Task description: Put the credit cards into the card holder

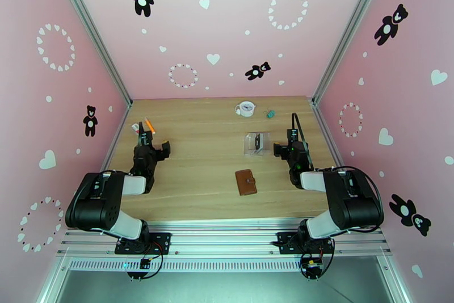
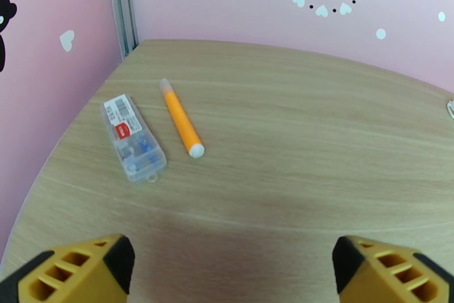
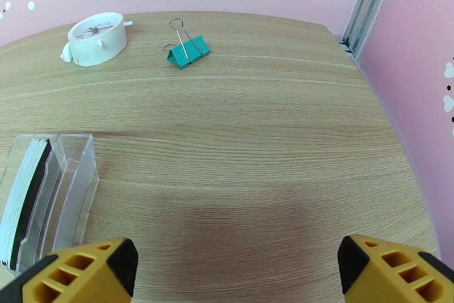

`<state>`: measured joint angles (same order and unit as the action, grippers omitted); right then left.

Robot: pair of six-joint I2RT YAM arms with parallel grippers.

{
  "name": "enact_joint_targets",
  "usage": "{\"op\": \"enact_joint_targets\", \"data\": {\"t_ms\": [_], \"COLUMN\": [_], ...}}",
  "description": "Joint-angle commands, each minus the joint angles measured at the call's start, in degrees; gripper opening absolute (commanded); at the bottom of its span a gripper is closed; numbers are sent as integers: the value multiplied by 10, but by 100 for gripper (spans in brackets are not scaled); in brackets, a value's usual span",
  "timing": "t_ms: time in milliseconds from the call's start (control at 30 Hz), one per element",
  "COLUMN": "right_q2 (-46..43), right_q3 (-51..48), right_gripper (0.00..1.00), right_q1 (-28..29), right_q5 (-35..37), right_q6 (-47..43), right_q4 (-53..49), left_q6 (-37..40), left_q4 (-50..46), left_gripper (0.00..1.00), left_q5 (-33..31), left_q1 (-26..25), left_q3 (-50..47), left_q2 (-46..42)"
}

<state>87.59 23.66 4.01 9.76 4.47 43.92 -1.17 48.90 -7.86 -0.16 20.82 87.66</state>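
The card holder (image 1: 246, 182), a small brown leather wallet, lies closed on the wooden table, front of centre. Behind it stands a clear plastic case (image 1: 257, 143) with the credit cards (image 1: 257, 142) inside it. In the right wrist view the cards (image 3: 27, 196) show as dark and pale edges standing upright in the clear case (image 3: 71, 185). My right gripper (image 1: 286, 145) is open just right of the case, with nothing between its yellow fingertips (image 3: 79, 276). My left gripper (image 1: 153, 145) is open and empty over the table's left side, far from the wallet.
An orange marker (image 2: 181, 120) and a small clear box of blue pins (image 2: 133, 139) lie ahead of the left gripper near the back left corner. A white alarm clock (image 3: 96, 37) and a teal binder clip (image 3: 187, 51) sit at the back right. Pink walls enclose three sides.
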Motion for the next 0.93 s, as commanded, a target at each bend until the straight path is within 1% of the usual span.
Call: {"op": "enact_joint_targets", "data": {"t_ms": [0, 533, 733, 900], "right_q2": [1, 1, 9, 0], "right_q3": [-4, -5, 9, -3], "right_gripper": [99, 99, 99, 99], "right_q1": [-2, -2, -3, -4], "right_q5": [-1, -2, -10, -16], "right_q6": [-2, -3, -3, -5], "right_q4": [23, 24, 5, 21], "left_q6": [-1, 1, 1, 1], "left_q4": [8, 11, 11, 11], "left_gripper": [98, 99, 99, 98], "left_q5": [14, 13, 12, 13], "left_q1": [5, 5, 5, 5], "left_q3": [10, 8, 8, 8], "left_q2": [0, -2, -1, -1]}}
